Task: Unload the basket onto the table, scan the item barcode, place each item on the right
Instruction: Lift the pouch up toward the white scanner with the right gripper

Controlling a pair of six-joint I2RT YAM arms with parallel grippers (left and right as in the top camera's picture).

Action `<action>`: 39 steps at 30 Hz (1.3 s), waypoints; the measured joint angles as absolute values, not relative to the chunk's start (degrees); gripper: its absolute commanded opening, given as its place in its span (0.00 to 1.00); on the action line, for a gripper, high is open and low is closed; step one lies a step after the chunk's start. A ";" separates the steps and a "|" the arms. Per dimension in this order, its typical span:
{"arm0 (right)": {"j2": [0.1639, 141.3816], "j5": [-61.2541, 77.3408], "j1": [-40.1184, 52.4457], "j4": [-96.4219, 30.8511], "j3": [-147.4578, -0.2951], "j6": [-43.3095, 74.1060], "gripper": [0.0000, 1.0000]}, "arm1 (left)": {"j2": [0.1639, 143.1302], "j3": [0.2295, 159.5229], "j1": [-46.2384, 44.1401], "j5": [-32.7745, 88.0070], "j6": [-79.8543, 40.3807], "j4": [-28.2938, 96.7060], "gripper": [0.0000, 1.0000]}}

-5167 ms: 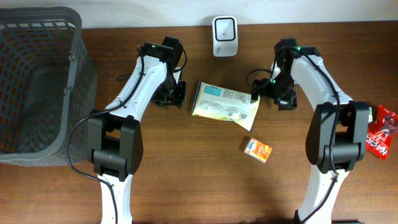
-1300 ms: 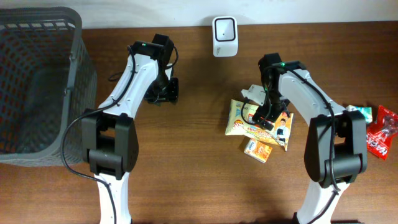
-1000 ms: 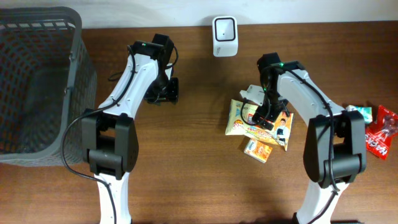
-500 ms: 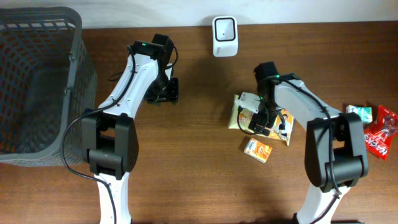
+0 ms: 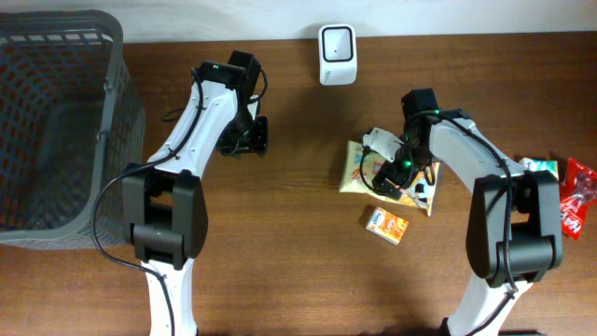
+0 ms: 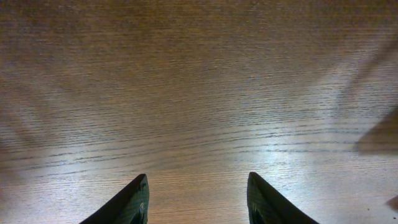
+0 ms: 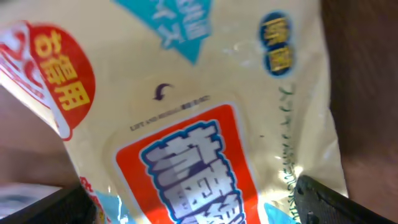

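Observation:
A cream snack bag (image 5: 355,170) with red and blue print lies face up on the table, right of centre. My right gripper (image 5: 392,172) hangs just over its middle, jaws wide open. In the right wrist view the bag (image 7: 186,93) fills the frame and the right gripper (image 7: 196,202) has one finger near each side edge of it. No barcode shows on the bag. The white scanner (image 5: 336,42) stands at the table's back edge. My left gripper (image 5: 244,138) stands open over bare wood, and the left wrist view shows nothing in that gripper (image 6: 196,180).
A small orange box (image 5: 386,224) lies just in front of the bag. A red packet (image 5: 578,201) and a greenish item (image 5: 539,168) sit at the right edge. A large grey basket (image 5: 56,121) fills the left end of the table.
My right arm has swung slightly leftward and toward the front over the bag, which has turned a little and shifted clearly rightward. The left arm has moved slightly leftward.

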State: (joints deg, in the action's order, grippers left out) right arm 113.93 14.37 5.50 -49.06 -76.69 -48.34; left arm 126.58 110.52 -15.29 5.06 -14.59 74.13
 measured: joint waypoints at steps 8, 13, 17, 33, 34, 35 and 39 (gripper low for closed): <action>113.95 20.29 5.56 -49.04 -76.31 -44.95 0.69 | 126.58 110.52 -15.29 5.08 -14.59 74.15 0.49; 113.95 20.64 5.67 -48.86 -76.25 -43.33 0.15 | 126.58 110.52 -15.29 5.06 -14.59 74.13 0.49; 113.95 20.71 5.69 -48.75 -76.16 -41.32 0.04 | 126.56 110.52 -15.29 5.06 -14.59 74.13 0.49; 116.38 13.43 9.52 -38.44 -94.56 -3.68 0.04 | 126.58 110.52 -15.31 5.06 -14.59 74.13 0.49; 116.38 11.14 10.68 -36.40 -95.61 -0.95 0.04 | 126.58 110.52 -15.29 5.06 -14.59 74.13 0.49; 116.38 9.34 11.60 -35.03 -95.92 1.19 0.04 | 126.58 110.52 -15.29 5.08 -14.59 74.15 0.49; 116.38 0.38 14.96 -32.27 -96.05 9.21 0.04 | 126.58 110.52 -15.29 5.08 -14.59 74.13 0.49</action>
State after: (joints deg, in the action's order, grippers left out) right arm 116.38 0.38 14.96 -32.27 -96.05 9.21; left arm 126.58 110.52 -15.29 5.08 -14.59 74.13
